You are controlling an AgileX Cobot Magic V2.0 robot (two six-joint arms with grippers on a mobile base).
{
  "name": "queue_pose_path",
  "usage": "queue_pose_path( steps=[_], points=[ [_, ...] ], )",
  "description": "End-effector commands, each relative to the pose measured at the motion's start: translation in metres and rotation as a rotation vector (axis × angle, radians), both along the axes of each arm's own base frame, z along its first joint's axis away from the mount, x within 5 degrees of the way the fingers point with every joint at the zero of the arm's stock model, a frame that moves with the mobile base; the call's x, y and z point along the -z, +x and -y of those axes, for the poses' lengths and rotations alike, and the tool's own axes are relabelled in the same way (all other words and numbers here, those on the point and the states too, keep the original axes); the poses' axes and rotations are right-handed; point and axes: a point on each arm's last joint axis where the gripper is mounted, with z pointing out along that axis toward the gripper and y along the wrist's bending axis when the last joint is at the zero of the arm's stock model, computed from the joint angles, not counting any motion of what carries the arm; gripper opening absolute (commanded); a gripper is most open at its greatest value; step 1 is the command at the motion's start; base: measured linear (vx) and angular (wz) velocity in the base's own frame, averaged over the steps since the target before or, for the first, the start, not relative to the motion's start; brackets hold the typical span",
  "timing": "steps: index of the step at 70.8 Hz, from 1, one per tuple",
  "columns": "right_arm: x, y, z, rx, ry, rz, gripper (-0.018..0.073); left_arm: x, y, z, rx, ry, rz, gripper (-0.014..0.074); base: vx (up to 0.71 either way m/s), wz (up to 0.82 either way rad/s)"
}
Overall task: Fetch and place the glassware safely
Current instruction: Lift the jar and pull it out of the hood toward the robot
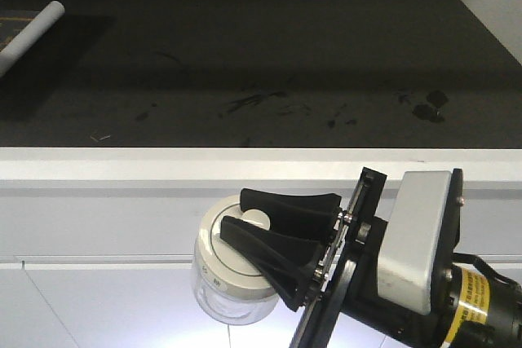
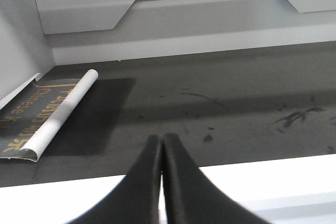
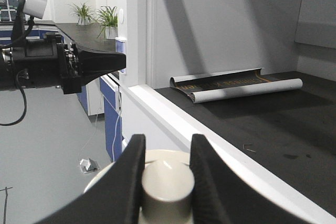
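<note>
Only the knob (image 1: 257, 219) of the glass jar (image 1: 224, 299) is pinched by the right gripper (image 1: 243, 214) below the counter edge (image 1: 163, 165), so a loose lid (image 1: 212, 242) may be pulled off; the left gripper (image 2: 161, 148) is closed, empty.

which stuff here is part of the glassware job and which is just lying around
Job: glass jar, gripped by its lid knob in the right hand.
Lying about: white roll on the dark counter; potted plants.
</note>
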Motion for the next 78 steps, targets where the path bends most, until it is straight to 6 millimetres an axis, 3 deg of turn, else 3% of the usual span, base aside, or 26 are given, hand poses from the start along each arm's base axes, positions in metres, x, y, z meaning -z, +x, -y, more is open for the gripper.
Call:
queue_pose_path(
  steps=[1,78],
  points=[
    [-0.0237,-0.0033,0.0014,-0.027,0.133,0.077,-0.0003,-0.0152,-0.0002,0.0013,0.012,-0.013,0.093,-0.0007,0.00,0.00],
    [-0.0237,-0.0033,0.0014,-0.027,0.133,0.077,-0.0003,-0.0152,-0.0002,0.0013,0.012,-0.013,0.093,-0.0007,0.00,0.00]
  ],
)
